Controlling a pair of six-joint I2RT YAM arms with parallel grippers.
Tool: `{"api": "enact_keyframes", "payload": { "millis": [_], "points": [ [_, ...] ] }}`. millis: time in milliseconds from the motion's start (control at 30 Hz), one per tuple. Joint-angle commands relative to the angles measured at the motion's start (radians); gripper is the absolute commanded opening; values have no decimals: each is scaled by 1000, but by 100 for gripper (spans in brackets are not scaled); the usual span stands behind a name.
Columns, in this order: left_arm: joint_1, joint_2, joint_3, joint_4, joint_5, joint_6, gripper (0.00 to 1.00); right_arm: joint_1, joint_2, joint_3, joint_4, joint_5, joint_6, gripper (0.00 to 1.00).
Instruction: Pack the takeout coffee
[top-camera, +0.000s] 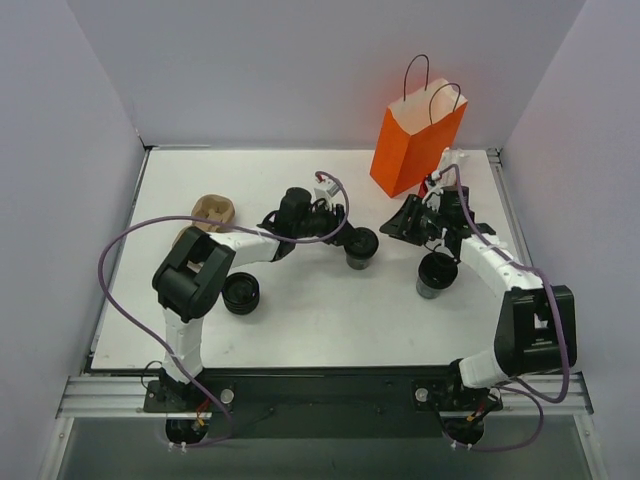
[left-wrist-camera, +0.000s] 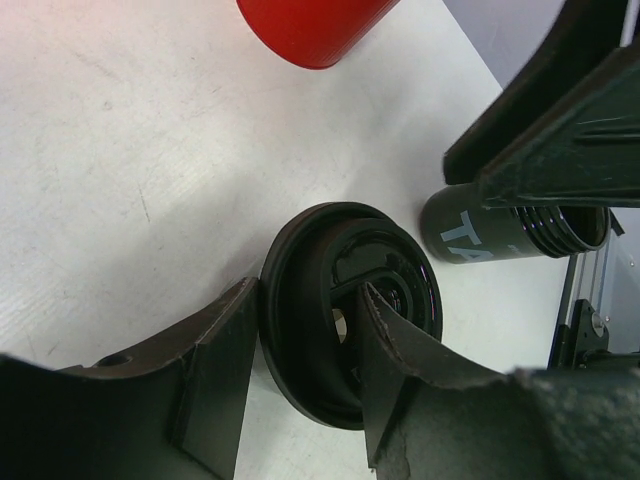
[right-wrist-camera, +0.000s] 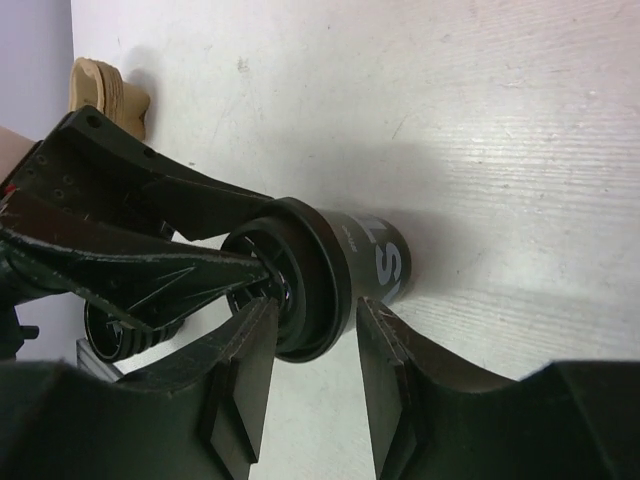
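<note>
Your right tool closing empty beside takeout coffee | left tool astride second cup, grip unclear | red cup fronts orange bag, 12 o'clock

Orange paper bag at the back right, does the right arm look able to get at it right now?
Probably yes. The orange paper bag stands upright just beyond the right arm, whose wrist is close beside its base; nothing stands between them in the top view.

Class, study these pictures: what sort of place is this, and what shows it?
Probably a robot lab cell staged for takeout packing: two arms bolted to a white table, plain walls, an orange paper bag and a dark cup.
</note>
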Motion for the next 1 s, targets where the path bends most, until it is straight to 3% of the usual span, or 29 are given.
{"api": "enact_keyframes", "payload": {
  "millis": [0,467,733,967],
  "points": [
    [3,147,-63,-430,-79,197,50,-23,101,87,-41,-130,-68,37],
    [3,176,-32,-462,-96,227,50,-31,249,126,-13,-222,-102,33],
    [0,186,-40,-459,-119,220,50,-17,281,44,41,-233,-85,29],
    [0,183,-92,-412,-153,204,50,0,275,-57,2,-155,-100,21]
  ]
}}
